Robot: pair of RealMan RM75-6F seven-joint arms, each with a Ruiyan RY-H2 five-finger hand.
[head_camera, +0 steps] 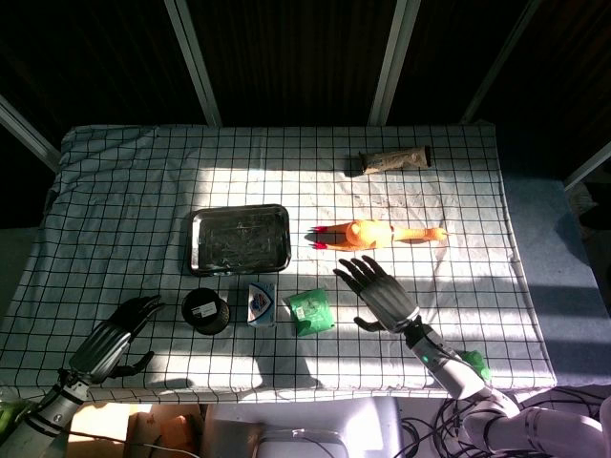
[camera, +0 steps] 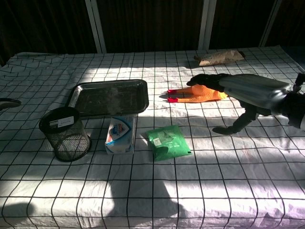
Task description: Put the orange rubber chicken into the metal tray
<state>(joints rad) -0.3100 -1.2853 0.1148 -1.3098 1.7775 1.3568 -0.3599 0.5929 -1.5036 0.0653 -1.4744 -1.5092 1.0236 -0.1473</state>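
A black-gridded white cloth covers the sunlit tabletop before dark panels, the chicken lying right of the central tray, the right hand spread empty just short of it, the left hand loosely open at the near left corner.

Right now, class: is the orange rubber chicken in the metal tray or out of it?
Out. The orange rubber chicken lies on the checked cloth to the right of the metal tray, which holds nothing.

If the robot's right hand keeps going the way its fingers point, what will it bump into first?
Probably the chicken. The right hand is open, its fingers pointing toward the toy's body just ahead. Height is hard to judge, so it may pass over it.
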